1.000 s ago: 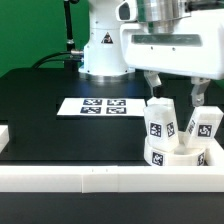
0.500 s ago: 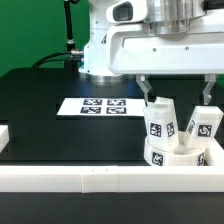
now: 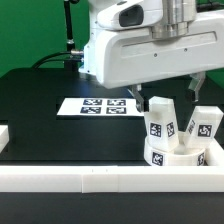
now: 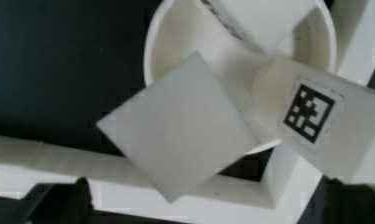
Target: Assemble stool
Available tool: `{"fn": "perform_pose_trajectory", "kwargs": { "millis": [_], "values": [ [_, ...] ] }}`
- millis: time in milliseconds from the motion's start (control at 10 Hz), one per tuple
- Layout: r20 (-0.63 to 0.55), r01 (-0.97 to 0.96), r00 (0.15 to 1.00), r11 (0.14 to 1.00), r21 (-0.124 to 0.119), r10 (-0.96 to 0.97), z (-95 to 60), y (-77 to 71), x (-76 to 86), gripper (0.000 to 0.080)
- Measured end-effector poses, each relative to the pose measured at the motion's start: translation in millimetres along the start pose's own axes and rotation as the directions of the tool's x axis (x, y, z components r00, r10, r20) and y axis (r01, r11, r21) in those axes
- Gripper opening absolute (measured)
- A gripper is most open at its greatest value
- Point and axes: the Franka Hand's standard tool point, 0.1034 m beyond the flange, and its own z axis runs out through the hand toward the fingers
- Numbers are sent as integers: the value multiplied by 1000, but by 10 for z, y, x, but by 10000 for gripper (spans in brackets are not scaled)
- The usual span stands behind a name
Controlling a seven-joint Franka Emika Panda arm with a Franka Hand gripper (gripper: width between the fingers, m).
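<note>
Here the jaws (image 3: pixel 164 97) hang spread wide and empty over the stool seat (image 3: pixel 172 155), which sits in the tabletop's (image 3: pixel 60 130) corner against the border rail (image 3: pixel 90 178), carrying three upright legs (image 3: pixel 160 122). Likely hazard: a slightly misaligned descent could knock a leg loose.

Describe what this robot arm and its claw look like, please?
The arm is glossy white with rounded shells, and a small triangular sticker shows on its base. A wide, boxy white block sits at its end. Under that hangs the gripper, whose two slim fingers are light above with dark tips. A black cable runs up behind the base.
</note>
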Motion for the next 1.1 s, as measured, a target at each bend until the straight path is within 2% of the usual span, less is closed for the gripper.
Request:
{"fn": "perform_pose_trajectory", "kwargs": {
  "millis": [100,300,400,800,1100],
  "values": [
    [9,146,989,989,-17,-146,-5,44,-10,648],
    [20,302,953,953,-39,-301,5,71,-19,648],
    [35,405,914,913,-43,-404,34,68,-47,648],
    [38,373,928,927,-47,-371,130,-11,-43,648],
    [44,363,931,931,-44,-362,172,5,-67,648]
  ]
}}
